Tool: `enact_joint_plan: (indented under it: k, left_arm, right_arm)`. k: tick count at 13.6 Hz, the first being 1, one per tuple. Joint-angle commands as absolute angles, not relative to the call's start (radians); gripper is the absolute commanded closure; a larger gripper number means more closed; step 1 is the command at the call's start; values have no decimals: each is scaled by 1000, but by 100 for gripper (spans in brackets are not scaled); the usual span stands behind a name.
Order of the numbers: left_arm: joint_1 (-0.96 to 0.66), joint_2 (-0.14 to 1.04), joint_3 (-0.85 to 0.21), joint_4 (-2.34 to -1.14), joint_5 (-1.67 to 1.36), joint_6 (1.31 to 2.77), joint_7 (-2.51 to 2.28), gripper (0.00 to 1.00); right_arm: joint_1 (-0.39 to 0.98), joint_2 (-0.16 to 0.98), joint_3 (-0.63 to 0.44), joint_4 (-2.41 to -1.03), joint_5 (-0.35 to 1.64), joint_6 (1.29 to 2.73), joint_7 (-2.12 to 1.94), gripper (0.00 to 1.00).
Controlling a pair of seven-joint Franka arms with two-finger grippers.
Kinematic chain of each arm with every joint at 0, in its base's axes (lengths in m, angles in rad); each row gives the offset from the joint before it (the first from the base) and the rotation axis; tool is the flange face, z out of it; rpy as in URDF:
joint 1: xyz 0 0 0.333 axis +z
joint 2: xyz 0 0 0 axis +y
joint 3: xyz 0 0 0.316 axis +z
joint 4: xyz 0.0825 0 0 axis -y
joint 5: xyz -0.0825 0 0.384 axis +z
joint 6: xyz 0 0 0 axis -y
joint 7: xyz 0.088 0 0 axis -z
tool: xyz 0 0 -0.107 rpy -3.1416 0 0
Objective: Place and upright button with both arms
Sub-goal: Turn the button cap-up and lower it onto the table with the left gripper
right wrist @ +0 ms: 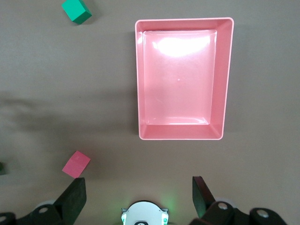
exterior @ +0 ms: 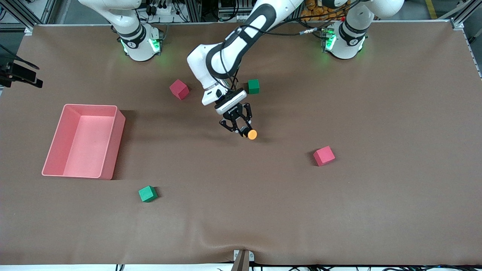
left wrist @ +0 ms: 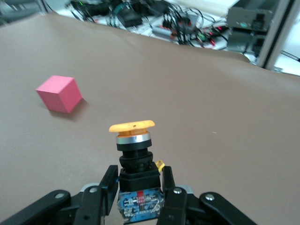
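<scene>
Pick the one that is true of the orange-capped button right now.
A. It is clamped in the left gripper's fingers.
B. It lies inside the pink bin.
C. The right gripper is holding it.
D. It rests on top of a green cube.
A. In the left wrist view the left gripper is shut on the black body of the button, and the front view shows it held over bare table.

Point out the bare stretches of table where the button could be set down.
The left claw grips the button. The widest bare patch lies nearer the front camera, between the green cube and the red cube. Bare table also runs from that red cube toward the left arm's end. The pink bin crowds the right arm's end.
</scene>
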State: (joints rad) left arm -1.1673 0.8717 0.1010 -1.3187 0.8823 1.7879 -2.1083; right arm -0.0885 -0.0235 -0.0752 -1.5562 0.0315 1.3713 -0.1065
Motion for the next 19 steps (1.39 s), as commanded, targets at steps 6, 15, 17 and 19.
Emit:
enact_joint_plan:
  k: [6,15,17,19]
  left_arm:
    - [-1235,957,110,-1302,1069,1741,-2189,95]
    - [-1249,1028,118,-1302,1150,1713,-2265,100]
    - [-1249,1043,118,-1301,1195,1713,-2316,100]
    - [-1247,1046,120,-1299,1200,1713,-2335,100]
  right_arm:
    - [-97,-20,-69,-1549,25,1368,-117,0]
    - [-77,-20,-66,-1549,25,1373,-117,0]
    - [-77,-20,-66,-1549,28,1373,-117,0]
    - [-78,-20,-66,-1549,28,1373,-117,0]
